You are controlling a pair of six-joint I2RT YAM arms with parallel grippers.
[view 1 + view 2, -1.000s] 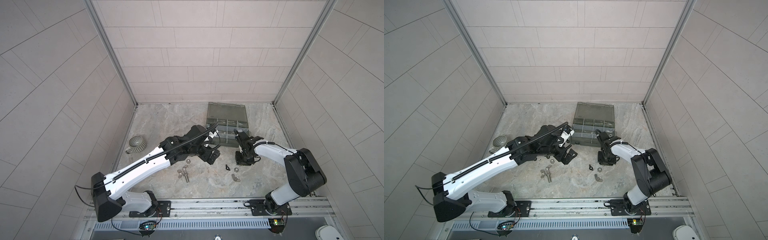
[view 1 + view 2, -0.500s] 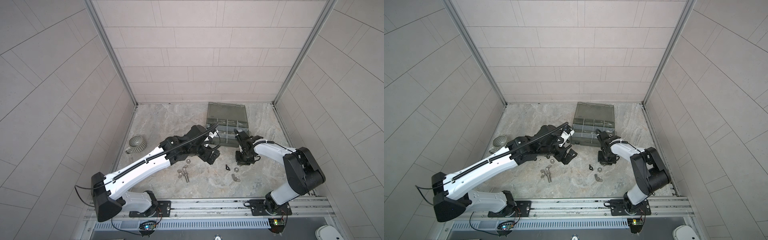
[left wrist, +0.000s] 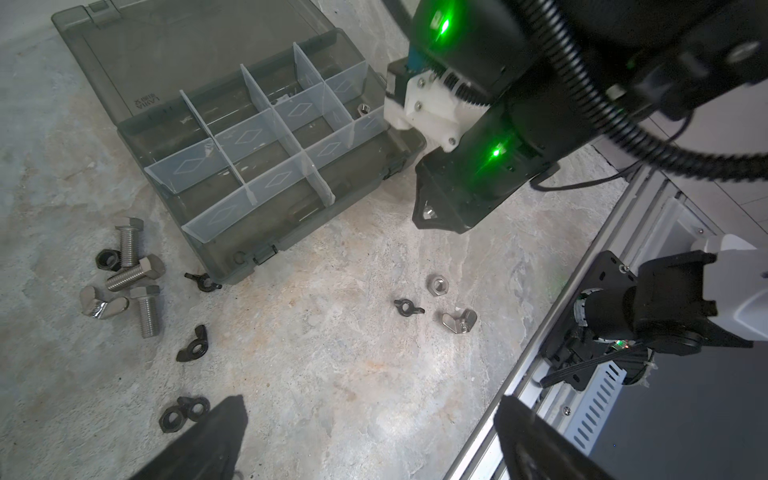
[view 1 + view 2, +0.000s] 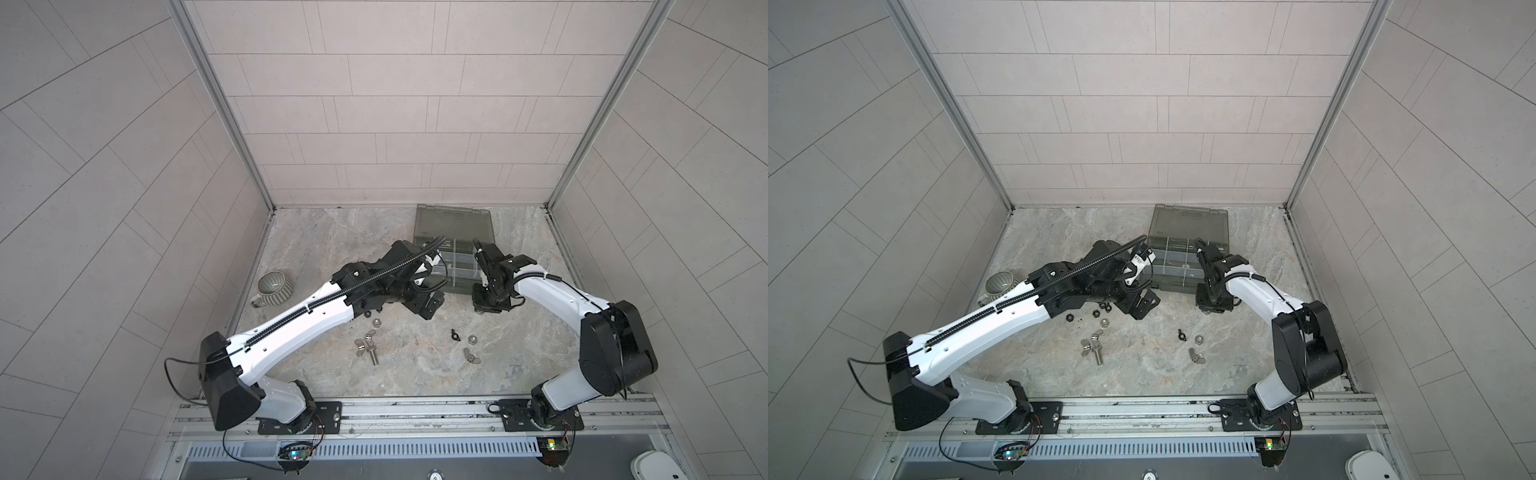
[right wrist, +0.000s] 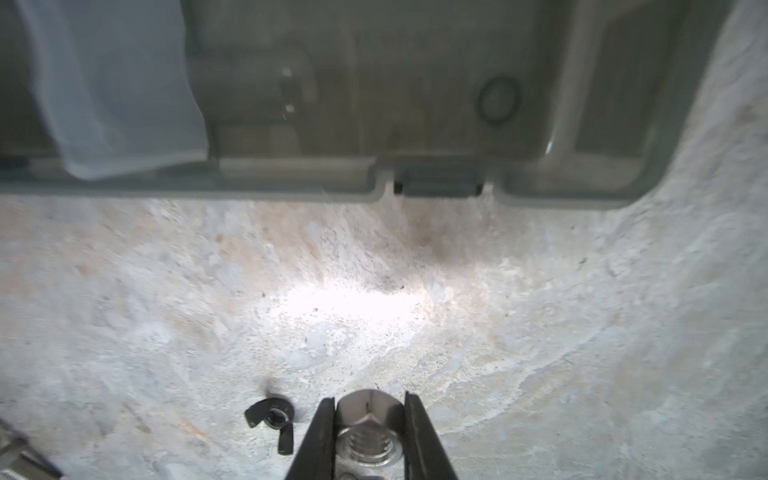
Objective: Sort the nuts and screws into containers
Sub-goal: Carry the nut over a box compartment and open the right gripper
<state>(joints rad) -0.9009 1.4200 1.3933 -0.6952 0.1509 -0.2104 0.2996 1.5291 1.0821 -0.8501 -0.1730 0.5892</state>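
Close by organizer box (image 5: pixel 291 183): right hand (image 5: pixel 369 400) pinches silver hex nut (image 5: pixel 368 442); black wing nut (image 5: pixel 272 419) just beside; left hand (image 3: pixel 365 436) spread.

We are gripping a silver hex nut (image 5: pixel 369 432) between our right fingers (image 5: pixel 322 432). A black wing nut (image 5: pixel 272 419) is lying just beside them, grey compartments (image 5: pixel 291 183) are standing open ahead, and three silver screws (image 3: pixel 131 245) are lying close together.
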